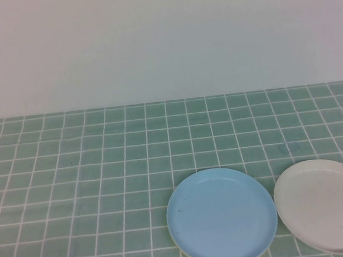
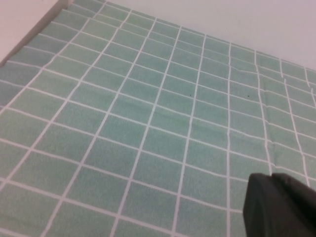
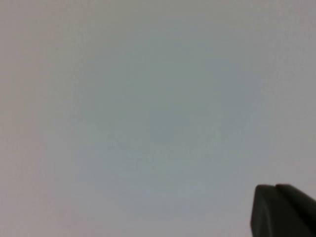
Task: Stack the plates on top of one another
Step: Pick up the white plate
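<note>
On the green cloth [image 1: 103, 168] we see the blue plate [image 1: 222, 216] at the near edge, the white plate [image 1: 321, 203] just beside it to the right, cut off. A yellowish sliver under the blue rim may be the third plate. They look light, stiff and slick; we would pinch a rim. The left gripper [image 2: 281, 205] hangs over bare cloth and the right gripper [image 3: 284, 210] faces a blank surface; both are shut, holding nothing.

matte plastic light blue plate [image 1: 221, 214] and white plate [image 1: 322, 204]; creased checked cloth [image 2: 148, 123] under them.
</note>
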Action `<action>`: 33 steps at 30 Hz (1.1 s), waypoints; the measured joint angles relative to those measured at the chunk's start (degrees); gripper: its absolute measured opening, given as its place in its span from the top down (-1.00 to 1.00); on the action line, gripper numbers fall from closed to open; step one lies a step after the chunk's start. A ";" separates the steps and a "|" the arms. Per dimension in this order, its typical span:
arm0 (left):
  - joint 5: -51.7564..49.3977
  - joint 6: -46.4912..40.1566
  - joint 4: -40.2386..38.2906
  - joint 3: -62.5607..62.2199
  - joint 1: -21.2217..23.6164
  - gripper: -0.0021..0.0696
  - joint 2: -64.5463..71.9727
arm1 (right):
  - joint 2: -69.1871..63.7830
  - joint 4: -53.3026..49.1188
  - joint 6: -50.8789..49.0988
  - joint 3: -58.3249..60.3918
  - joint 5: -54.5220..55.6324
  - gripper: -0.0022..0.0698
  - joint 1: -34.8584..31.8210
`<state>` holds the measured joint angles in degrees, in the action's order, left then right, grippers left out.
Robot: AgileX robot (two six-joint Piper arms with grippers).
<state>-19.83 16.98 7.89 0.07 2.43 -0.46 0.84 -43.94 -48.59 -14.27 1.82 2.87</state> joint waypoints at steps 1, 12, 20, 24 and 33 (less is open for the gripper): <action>0.10 0.00 0.00 0.00 0.00 0.95 0.00 | 0.00 -0.93 -0.43 -1.22 -1.82 0.95 0.00; 0.10 0.00 0.00 0.00 0.00 0.95 0.00 | -3.77 -0.69 0.28 -6.05 -18.54 0.95 0.00; 0.10 0.00 0.00 0.00 0.00 0.95 0.00 | -8.05 9.16 6.70 -6.05 -21.73 0.95 0.00; 0.10 0.00 0.00 0.00 0.00 0.95 0.00 | -8.13 13.13 8.29 -6.05 -22.81 0.95 0.00; 0.10 -0.42 0.00 0.00 0.00 0.95 0.00 | -8.13 33.91 24.37 -6.05 -31.63 0.95 0.00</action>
<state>-19.73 16.55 7.89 0.07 2.43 -0.46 -7.29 -10.03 -24.22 -20.33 -29.82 2.87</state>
